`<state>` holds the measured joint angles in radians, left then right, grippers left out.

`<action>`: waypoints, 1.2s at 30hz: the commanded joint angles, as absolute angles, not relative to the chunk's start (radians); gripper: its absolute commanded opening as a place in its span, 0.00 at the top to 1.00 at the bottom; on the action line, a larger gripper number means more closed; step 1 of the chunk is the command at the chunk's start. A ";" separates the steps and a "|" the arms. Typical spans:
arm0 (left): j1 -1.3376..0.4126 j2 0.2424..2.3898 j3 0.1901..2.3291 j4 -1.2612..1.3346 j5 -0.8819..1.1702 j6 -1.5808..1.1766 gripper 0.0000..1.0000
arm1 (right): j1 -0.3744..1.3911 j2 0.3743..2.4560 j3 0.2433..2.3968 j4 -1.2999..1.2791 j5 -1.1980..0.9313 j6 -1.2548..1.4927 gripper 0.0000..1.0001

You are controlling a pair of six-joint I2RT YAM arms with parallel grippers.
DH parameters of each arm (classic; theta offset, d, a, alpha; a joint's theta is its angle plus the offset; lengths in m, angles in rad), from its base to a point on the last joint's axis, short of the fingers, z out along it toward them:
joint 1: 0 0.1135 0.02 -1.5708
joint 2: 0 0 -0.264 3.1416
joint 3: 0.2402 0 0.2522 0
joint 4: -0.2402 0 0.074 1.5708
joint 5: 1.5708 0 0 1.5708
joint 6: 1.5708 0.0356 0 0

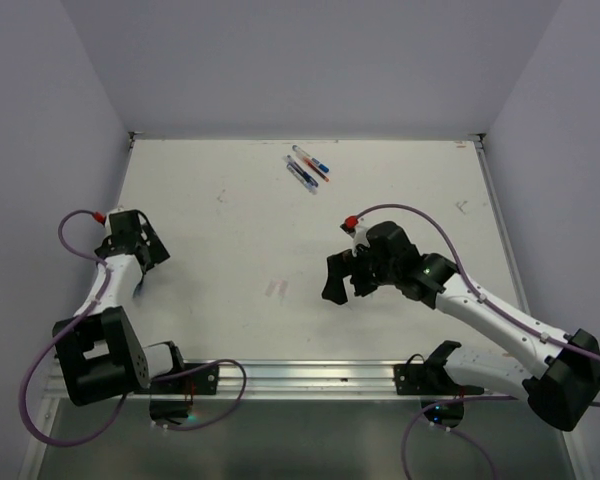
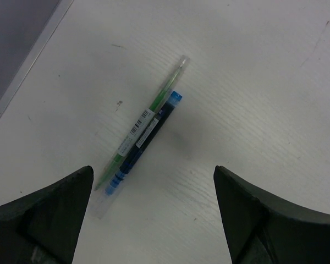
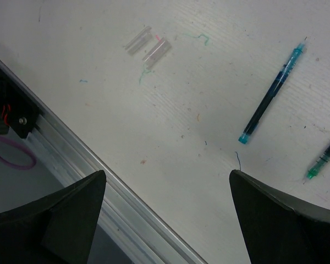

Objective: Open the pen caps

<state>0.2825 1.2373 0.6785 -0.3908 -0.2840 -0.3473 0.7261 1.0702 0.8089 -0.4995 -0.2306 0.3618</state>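
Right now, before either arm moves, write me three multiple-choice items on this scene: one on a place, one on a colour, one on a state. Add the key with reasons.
1. Seen from above, where on the white table does the cluster of thin stick pens lie?
A. At the near edge
B. At the far side, near the middle
C. In the far left corner

2. In the left wrist view, what colours are the two slim plastic pens lying side by side?
A. Green and blue
B. Red and black
C. Both yellow

3. How does the black two-finger right gripper stand?
A. Shut on a pen
B. Open, holding nothing
C. Shut, empty

Key:
1 B, the cluster lies far up the table, about centred.
2 A, the green pen lies against the blue pen.
3 B, its fingers stand wide apart with only table between them.
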 commanded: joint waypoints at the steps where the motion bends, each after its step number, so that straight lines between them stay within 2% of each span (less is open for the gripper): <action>1: 0.302 1.262 0.747 -0.322 -0.261 -0.285 0.08 | 0.736 1.042 0.805 -0.479 -0.239 0.348 0.01; 4: 0.320 1.302 0.784 -0.322 -0.212 -0.273 0.14 | 0.745 1.039 0.802 -0.477 -0.236 0.348 0.01; 7: 0.337 1.354 0.822 -0.318 -0.202 -0.273 0.16 | 0.756 1.035 0.799 -0.479 -0.233 0.348 0.02; 12: 0.347 1.454 0.880 -0.315 -0.202 -0.247 0.30 | 0.765 1.029 0.801 -0.486 -0.225 0.347 0.01; 19: 0.348 1.525 0.897 -0.270 -0.247 -0.225 0.39 | 0.765 1.025 0.801 -0.489 -0.218 0.345 0.02; 24: 0.356 1.569 0.902 -0.258 -0.253 -0.209 0.49 | 0.767 1.026 0.796 -0.489 -0.216 0.345 0.01; 27: 0.359 1.578 0.899 -0.242 -0.244 -0.203 0.52 | 0.767 1.028 0.798 -0.491 -0.215 0.345 0.01; 36: 0.359 1.611 0.916 -0.215 -0.230 -0.204 0.52 | 0.765 1.026 0.795 -0.489 -0.213 0.345 0.01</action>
<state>0.3489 1.5940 0.8722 -0.2680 -0.2344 -0.2234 0.7612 1.0458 0.7963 -0.4999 -0.2260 0.3576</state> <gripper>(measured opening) 0.478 0.986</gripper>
